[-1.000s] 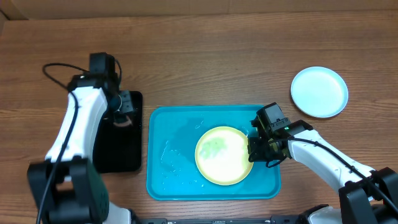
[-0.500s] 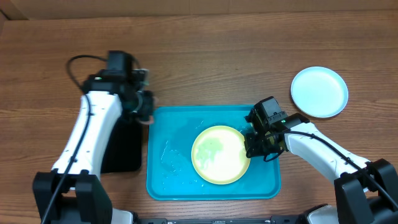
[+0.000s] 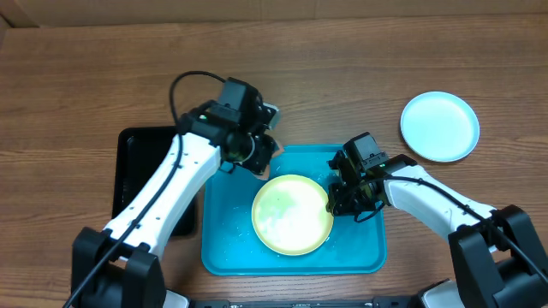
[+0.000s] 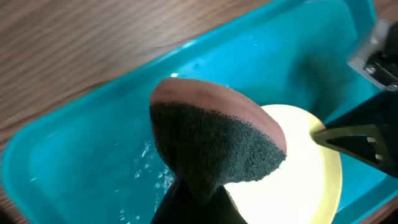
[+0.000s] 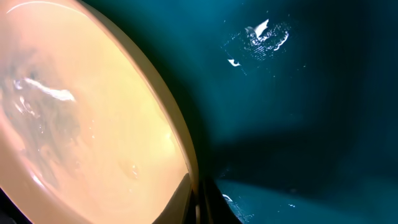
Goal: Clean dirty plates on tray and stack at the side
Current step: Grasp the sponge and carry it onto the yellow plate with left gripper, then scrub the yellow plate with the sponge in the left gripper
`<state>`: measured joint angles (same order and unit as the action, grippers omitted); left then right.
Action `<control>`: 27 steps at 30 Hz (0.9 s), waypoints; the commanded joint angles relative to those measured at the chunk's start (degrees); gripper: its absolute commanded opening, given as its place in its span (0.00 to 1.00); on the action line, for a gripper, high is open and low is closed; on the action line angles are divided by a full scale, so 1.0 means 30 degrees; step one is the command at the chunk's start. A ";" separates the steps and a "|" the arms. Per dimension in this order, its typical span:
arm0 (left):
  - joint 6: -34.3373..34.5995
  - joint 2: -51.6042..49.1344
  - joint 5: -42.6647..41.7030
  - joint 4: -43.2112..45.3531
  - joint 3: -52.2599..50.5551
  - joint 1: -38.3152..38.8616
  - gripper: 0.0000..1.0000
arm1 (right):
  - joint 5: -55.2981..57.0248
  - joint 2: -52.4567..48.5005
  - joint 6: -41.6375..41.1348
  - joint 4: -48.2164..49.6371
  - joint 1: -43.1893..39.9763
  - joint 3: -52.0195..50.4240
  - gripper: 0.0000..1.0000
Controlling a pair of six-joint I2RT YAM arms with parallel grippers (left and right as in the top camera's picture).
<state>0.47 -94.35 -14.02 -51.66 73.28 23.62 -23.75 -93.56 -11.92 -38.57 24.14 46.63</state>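
Note:
A pale yellow-green plate (image 3: pixel 291 214) with a faint green smear lies in the turquoise tray (image 3: pixel 224 248). My right gripper (image 3: pixel 335 199) is shut on the plate's right rim; in the right wrist view the fingers (image 5: pixel 198 202) pinch the rim of the plate (image 5: pixel 81 112). My left gripper (image 3: pixel 255 154) is shut on a sponge (image 4: pixel 217 140), dark green scouring face up, hanging over the tray's far edge just beyond the plate (image 4: pixel 305 186). A light blue plate (image 3: pixel 440 126) sits on the table at the right.
A black tray (image 3: pixel 137 184) lies left of the turquoise one, partly under my left arm. Water drops speckle the tray floor (image 4: pixel 149 168). The wooden table (image 3: pixel 360 77) extends beyond the tray's far edge.
My left arm has swung right from the black tray to the turquoise tray's far edge, carrying the sponge. The right gripper has pushed the yellow-green plate slightly left.

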 commanded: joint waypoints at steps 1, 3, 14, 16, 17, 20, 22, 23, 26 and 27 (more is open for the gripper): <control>0.0430 -0.1027 -0.0423 0.0029 0.0270 0.0590 0.04 | 0.0022 -0.0058 -0.0619 0.0189 0.0095 0.0474 0.04; 0.0503 -0.1566 -0.0437 0.0022 0.0270 0.0962 0.04 | 0.0474 -0.0058 -0.0634 0.0372 0.0095 0.0474 0.04; 0.0481 -0.3162 -0.0415 -0.0109 0.0270 0.2266 0.04 | 0.2980 -0.0058 -0.1035 0.0831 0.0095 0.0481 0.04; 0.0452 -0.3177 -0.0415 -0.0095 0.0270 0.2368 0.04 | 0.2980 -0.0058 -0.1042 0.0845 0.0095 0.0481 0.04; 0.0459 -0.3177 -0.0401 -0.0087 0.0270 0.2412 0.04 | 0.2980 -0.0058 -0.1042 0.0845 0.0095 0.0481 0.04; 0.0495 -0.3271 -0.0342 -0.0080 0.0240 0.2528 0.04 | 0.2973 -0.0058 -0.1042 0.0831 0.0095 0.0481 0.04; 0.0736 -0.3490 -0.0364 -0.0051 0.0233 0.2645 0.04 | 0.2973 -0.0058 -0.1042 0.0831 0.0095 0.0481 0.04; 0.0801 -0.3665 -0.0386 -0.0044 0.0233 0.2696 0.04 | 0.2973 -0.0058 -0.1042 0.0838 0.0095 0.0481 0.04; 0.0991 -0.4466 -0.0663 -0.0044 0.0233 0.3060 0.04 | 0.2965 -0.0058 -0.1042 0.0838 0.0095 0.0481 0.04; 0.0998 -0.4699 -0.0707 -0.0036 0.0233 0.3177 0.04 | 0.2965 -0.0058 -0.1042 0.0831 0.0095 0.0481 0.04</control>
<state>1.96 -105.30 -14.48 -51.81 73.28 31.88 -16.99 -93.56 -14.81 -36.18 24.16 46.89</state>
